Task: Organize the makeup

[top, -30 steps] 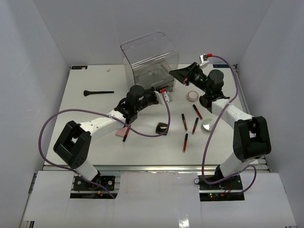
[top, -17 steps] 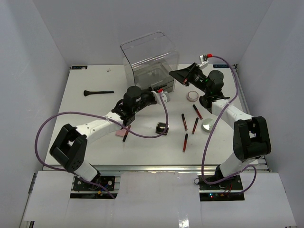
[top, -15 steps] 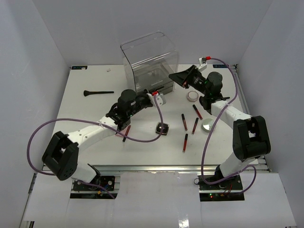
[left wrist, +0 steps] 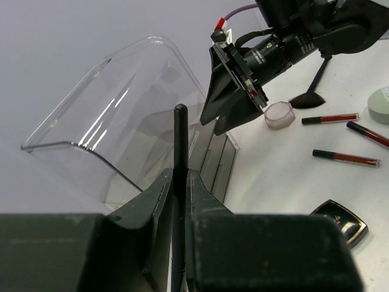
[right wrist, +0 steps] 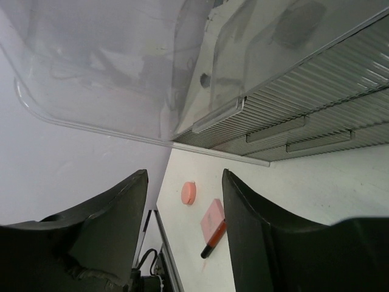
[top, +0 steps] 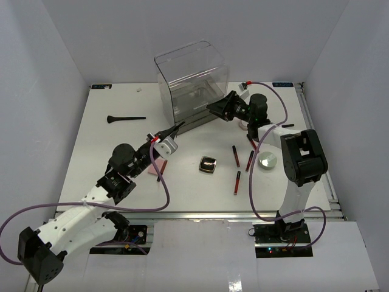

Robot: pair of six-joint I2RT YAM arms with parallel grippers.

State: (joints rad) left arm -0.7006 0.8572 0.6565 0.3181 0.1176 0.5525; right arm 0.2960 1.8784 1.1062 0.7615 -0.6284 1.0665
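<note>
Black brush lies far left on the table. Left jaws clamp a slim black stick, close to the clear box. Right jaws stand apart, empty, facing its drawers; red-and-black tubes lie near-right.

Black brush lies flat, far left. Black square compact sits centre, with red-and-black tubes flat just right of it and the round silver tin beyond. Thin black stick roughly level, clamped in left gripper.

White counter; red-and-black tubes; black brush; black compact; silver tin; pink palette; clear drawer box; black stick.
</note>
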